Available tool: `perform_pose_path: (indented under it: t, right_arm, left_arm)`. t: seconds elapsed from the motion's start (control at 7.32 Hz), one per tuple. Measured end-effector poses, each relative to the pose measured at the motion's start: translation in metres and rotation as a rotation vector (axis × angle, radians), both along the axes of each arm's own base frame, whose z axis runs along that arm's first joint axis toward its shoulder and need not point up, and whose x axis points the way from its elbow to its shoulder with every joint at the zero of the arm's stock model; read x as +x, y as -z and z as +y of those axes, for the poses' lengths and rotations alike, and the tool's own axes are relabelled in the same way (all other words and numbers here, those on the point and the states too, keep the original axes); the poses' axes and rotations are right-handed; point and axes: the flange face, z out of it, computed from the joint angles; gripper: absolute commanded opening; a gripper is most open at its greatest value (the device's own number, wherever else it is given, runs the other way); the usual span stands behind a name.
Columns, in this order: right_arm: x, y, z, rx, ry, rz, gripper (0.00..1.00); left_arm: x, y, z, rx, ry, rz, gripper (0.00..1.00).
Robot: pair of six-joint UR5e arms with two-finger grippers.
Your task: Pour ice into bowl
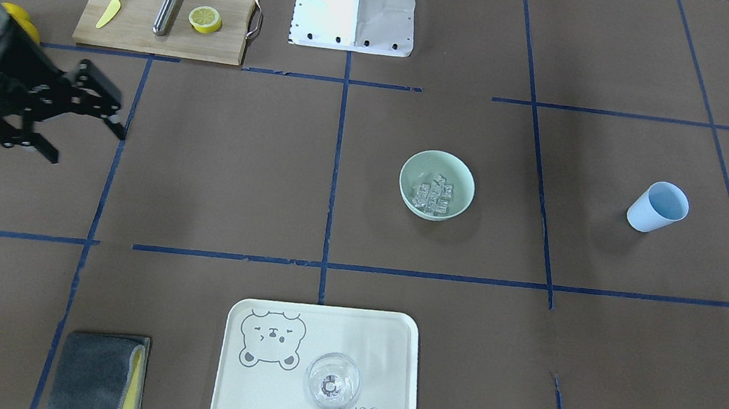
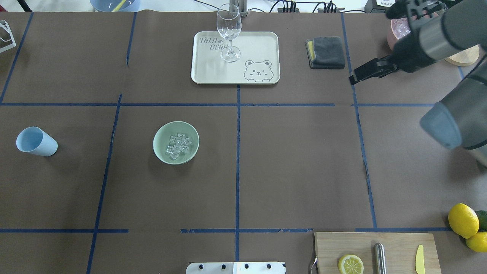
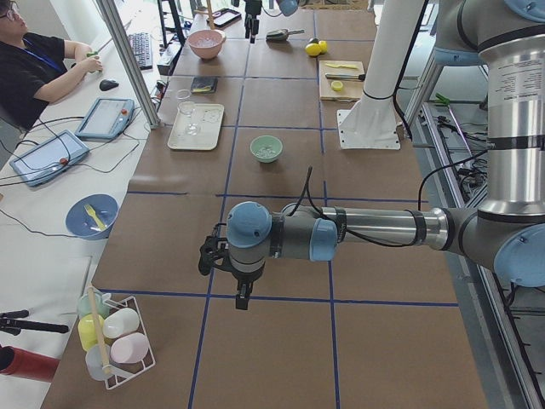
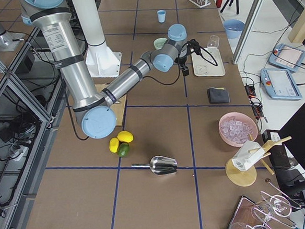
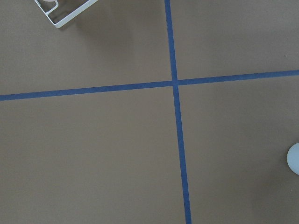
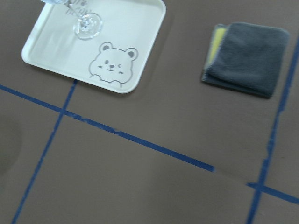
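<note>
Robotics lab: tape-gridded table (image 2: pixel 296 171), operator tablets (image 3: pixel 103 118) alongside.

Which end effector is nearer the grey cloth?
Right. The right end effector hovers above the table near the grey cloth; the left end effector hangs over the table's opposite, left end.

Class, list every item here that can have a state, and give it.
bowl, upright, holding ice
cup, upright, empty
glass, upright
cloth, folded
lemon half, cut face up
right gripper, jaws open
left gripper, cannot tell
</note>
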Motion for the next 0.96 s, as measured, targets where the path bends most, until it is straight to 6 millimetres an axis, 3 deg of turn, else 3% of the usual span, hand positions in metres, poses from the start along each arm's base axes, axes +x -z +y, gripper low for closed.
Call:
perform_pose_path:
  t: [0.41, 0.68, 0.82, 0.96]
  right_arm:
    - [-0.18, 0.1, 0.021, -0.065, -0.105, -0.023, 0.99]
    - [-0.289, 0.152, 0.039, -0.115, -0.161, 0.012, 0.98]
    - [-0.333, 0.17, 0.052, -0.149, -0.17, 0.043, 0.88]
    - [-0.365, 0.176, 0.064, -0.175, -0.17, 0.073, 0.83]
  left_arm:
    - [0.0, 0.003, -0.001, 0.008, -0.001, -0.001, 1.0]
    - [0.001, 0.004, -0.002, 0.01, -0.001, -0.001, 1.0]
    - [0.001, 0.004, -0.002, 0.01, -0.002, -0.001, 1.0]
    - [0.001, 0.004, -0.002, 0.011, -0.002, -0.001, 1.0]
